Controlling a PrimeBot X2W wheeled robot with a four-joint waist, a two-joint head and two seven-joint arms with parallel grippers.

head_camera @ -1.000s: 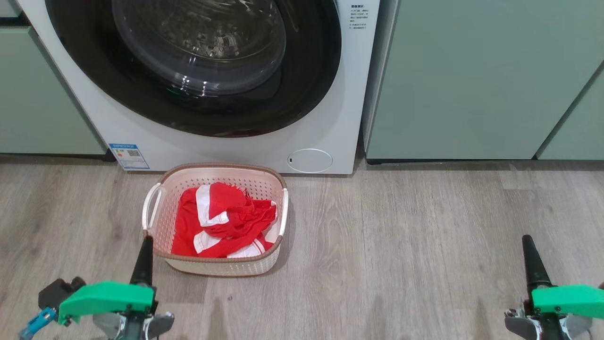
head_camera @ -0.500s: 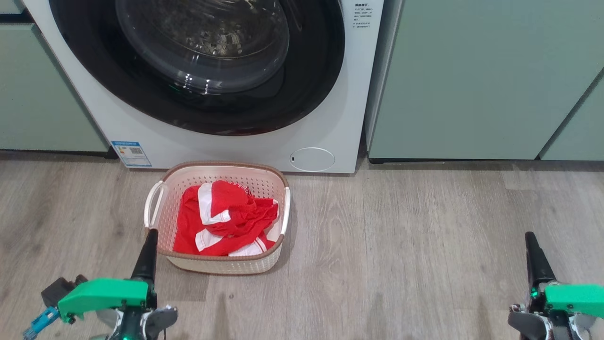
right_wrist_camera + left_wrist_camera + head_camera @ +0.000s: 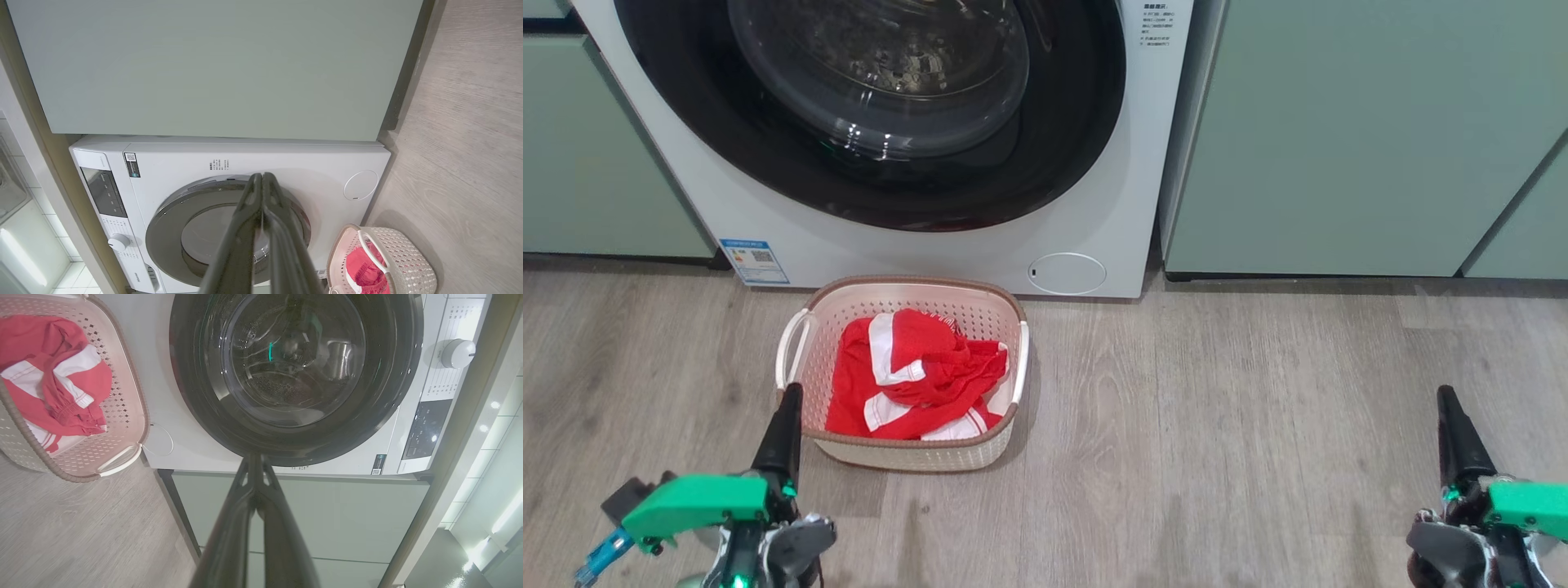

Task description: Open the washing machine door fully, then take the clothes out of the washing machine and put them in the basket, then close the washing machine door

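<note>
Dial (image 3: 458,353) in wrist views, blue label (image 3: 754,260) from the head (left claw (image 3: 791,394), right claw (image 3: 1446,397) clenched, empty)

Nothing legible enough to read out. On washing machine (image 3: 1111,204) front: blue label (image 3: 754,260) w/ QR code, below-left of washing machine door (image 3: 882,106); small black print block (image 3: 1156,27) upper right of door; QR sticker (image 3: 131,164) btwn door & display (image 3: 104,194). All too small.
</note>
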